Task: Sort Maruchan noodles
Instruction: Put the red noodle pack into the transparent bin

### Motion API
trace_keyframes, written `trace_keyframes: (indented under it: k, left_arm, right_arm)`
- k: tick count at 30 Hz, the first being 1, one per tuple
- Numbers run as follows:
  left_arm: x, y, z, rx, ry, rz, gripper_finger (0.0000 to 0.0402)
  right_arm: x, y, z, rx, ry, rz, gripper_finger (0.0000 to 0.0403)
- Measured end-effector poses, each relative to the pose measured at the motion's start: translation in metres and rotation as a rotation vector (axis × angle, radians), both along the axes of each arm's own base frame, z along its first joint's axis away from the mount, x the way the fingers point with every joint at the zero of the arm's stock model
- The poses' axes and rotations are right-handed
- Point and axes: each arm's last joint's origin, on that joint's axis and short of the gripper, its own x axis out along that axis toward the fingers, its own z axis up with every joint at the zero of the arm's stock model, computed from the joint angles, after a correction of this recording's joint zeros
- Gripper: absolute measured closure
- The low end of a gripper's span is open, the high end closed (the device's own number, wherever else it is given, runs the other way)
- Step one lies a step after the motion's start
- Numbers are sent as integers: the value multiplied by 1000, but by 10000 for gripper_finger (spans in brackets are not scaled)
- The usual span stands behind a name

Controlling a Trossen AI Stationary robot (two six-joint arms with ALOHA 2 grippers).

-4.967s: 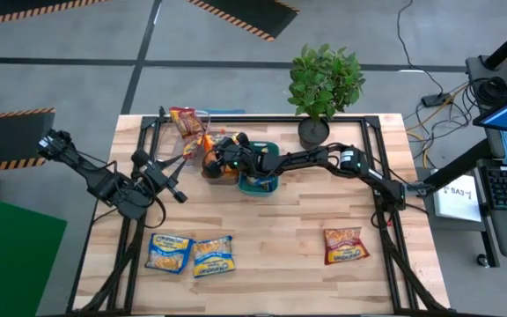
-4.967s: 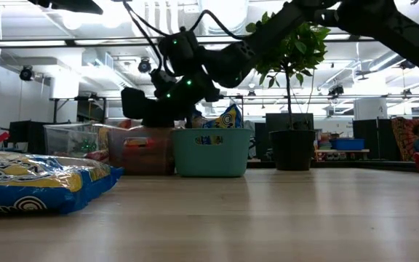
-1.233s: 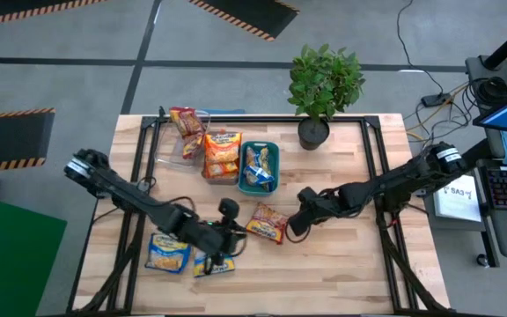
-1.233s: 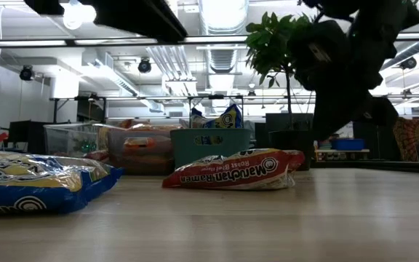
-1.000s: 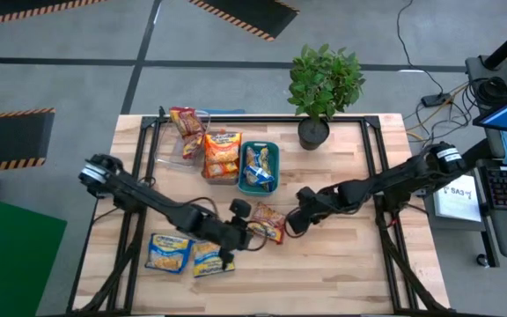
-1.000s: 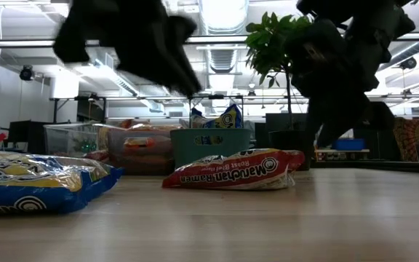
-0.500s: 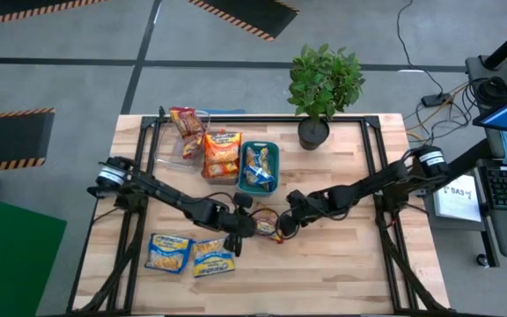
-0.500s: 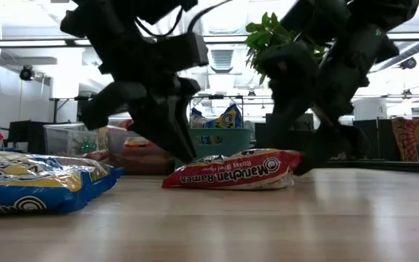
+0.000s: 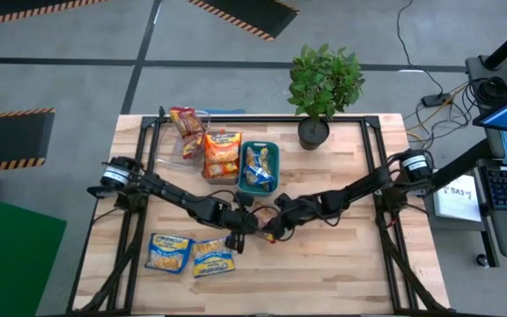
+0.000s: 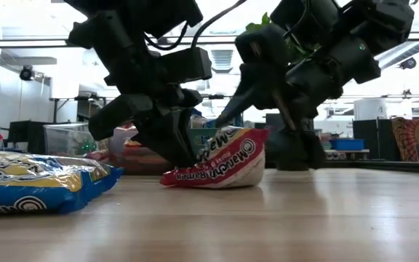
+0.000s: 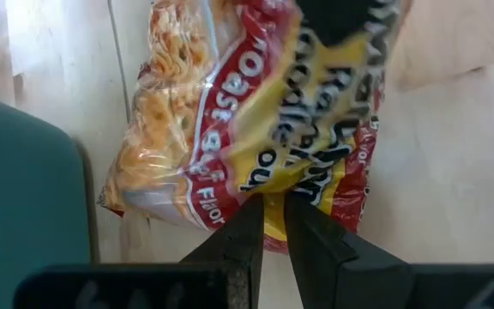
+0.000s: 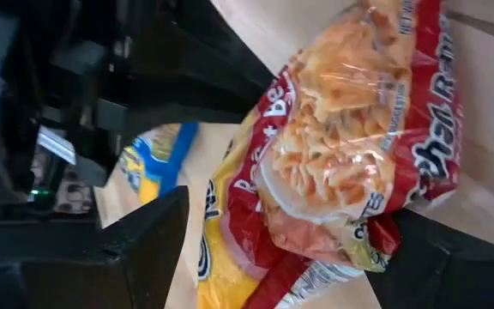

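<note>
A red Maruchan noodle packet (image 9: 269, 228) lies near the table's middle, between my two grippers. My left gripper (image 9: 253, 224) is at its left side, shut on its edge. My right gripper (image 9: 279, 220) is at its right side, open, with one finger (image 12: 148, 245) on either side of the packet (image 12: 350, 163). In the low view the packet (image 10: 220, 169) stands tilted, right end raised, lower left edge (image 10: 188, 179) on the table. Two blue-and-yellow packets (image 9: 169, 251) (image 9: 212, 256) lie flat at the near left. My left gripper pinches the wrapper's edge (image 11: 268, 196) on the packet's left side between its two fingers. The fingers (image 10: 174, 145) slant down from the table's left. The packet is tilted, with its lower edge on the table. My right gripper: I cannot tell whether its open fingers touch the packet.
At the far side stand a clear bin (image 9: 176, 150) holding a red packet (image 9: 186, 121), a bin with an orange packet (image 9: 222, 154) and a teal bin (image 9: 259, 167) with blue packets. A potted plant (image 9: 324, 84) is to the right of them. Bare wood lies at the near right.
My left gripper has gone toward the table's right and down to the red packet. My right gripper has gone toward the table's right and near side to it. The packet, flat before, is now bunched and tilted: its right end has risen, its left lower edge stays on the table.
</note>
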Motion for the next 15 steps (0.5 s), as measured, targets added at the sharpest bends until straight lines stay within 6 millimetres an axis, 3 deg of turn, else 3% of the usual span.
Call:
trace_keyframes:
  k: [8,15]
  left_arm:
    - [1,0,0,-1,-5,0,364]
    - [1,0,1,-3,-11,0,364]
  right_arm:
    - [9,1,-6,23,-86,-26,130]
    - [9,1,-7,26,-85,-36,208]
